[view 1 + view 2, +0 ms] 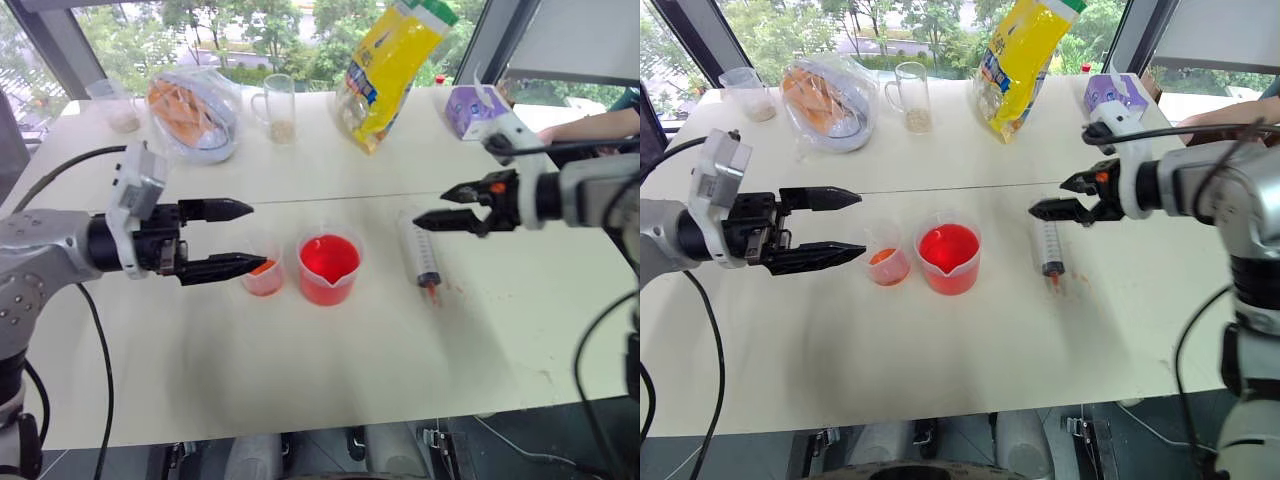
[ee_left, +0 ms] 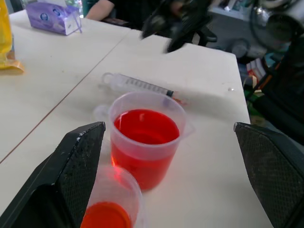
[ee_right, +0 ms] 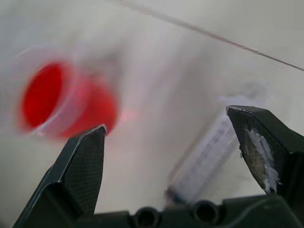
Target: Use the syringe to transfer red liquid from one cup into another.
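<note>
The syringe (image 1: 424, 255) lies flat on the white table (image 1: 300, 370), its orange tip toward the front edge. To its left stands the wide beaker (image 1: 327, 268) of red liquid (image 2: 142, 130). Beside that stands the small narrow cup (image 1: 263, 275), with orange liquid at its bottom. My right gripper (image 1: 432, 208) hovers open well above the syringe's flanged end, with nothing between its fingers. My left gripper (image 1: 248, 238) is open and level, left of the small cup, its lower fingertip (image 1: 262, 266) well above the cup's rim. In the right wrist view the syringe (image 3: 204, 161) lies below the open jaws.
At the back of the table are a yellow bag (image 1: 395, 65), a glass mug (image 1: 279, 105), a clear bag with orange contents (image 1: 195, 115), a small cup (image 1: 115, 105) and a purple tissue pack (image 1: 475, 108). A person's arm (image 1: 590, 125) rests at the far right.
</note>
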Available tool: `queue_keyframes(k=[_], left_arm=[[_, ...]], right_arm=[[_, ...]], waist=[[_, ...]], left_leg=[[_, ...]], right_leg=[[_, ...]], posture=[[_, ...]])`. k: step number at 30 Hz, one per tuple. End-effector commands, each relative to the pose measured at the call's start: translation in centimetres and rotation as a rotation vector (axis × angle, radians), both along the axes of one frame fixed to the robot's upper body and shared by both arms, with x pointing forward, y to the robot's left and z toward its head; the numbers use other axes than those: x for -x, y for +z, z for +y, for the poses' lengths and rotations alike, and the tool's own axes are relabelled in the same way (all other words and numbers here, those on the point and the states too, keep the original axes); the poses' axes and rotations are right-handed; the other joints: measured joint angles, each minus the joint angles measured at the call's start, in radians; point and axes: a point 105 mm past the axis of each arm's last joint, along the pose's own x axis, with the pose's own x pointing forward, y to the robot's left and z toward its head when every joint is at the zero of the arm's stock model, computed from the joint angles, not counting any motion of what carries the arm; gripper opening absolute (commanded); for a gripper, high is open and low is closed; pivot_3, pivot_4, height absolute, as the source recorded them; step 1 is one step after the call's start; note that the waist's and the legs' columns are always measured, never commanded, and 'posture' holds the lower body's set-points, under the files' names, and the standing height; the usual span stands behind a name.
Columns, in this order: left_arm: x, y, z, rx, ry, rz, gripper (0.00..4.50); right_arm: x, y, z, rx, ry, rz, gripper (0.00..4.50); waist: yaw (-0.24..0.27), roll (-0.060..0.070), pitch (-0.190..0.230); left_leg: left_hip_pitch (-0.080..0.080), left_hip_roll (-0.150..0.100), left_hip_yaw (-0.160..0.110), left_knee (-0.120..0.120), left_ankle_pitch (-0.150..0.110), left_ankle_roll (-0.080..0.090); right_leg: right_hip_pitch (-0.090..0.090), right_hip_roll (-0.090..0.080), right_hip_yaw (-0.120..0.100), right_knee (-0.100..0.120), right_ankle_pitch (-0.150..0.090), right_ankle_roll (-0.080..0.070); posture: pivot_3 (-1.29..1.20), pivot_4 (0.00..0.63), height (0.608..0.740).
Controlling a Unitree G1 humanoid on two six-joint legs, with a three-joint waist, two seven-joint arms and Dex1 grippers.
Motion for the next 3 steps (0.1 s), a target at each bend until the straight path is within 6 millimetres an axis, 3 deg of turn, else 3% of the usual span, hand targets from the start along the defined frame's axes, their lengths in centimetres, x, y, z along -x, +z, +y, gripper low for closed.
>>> queue_keyframes(k=[1, 3], left_arm=[[0.48, 1.21, 0.27, 0.004, -0.01, -0.039, 4.5], [0.62, 1.15, 0.24, -0.002, -0.012, -0.036, 4.5]], right_arm=[[2.53, 1.12, -0.37, 0.074, 0.139, -0.057, 4.43], [3.27, 1.26, -0.84, 0.081, 0.161, -0.052, 4.43]], waist=[[0.002, 0.0, 0.0], [0.001, 0.0, 0.0]], left_leg=[[0.0, 0.0, 0.0, 0.0, 0.0, 0.0], [0.0, 0.0, 0.0, 0.001, 0.0, 0.0]], right_leg=[[0.0, 0.0, 0.0, -0.001, -0.001, -0.002], [0.002, 0.0, 0.0, -0.003, -0.001, -0.003]], posture=[[0.0, 0.15, 0.74], [0.0, 0.15, 0.74]])
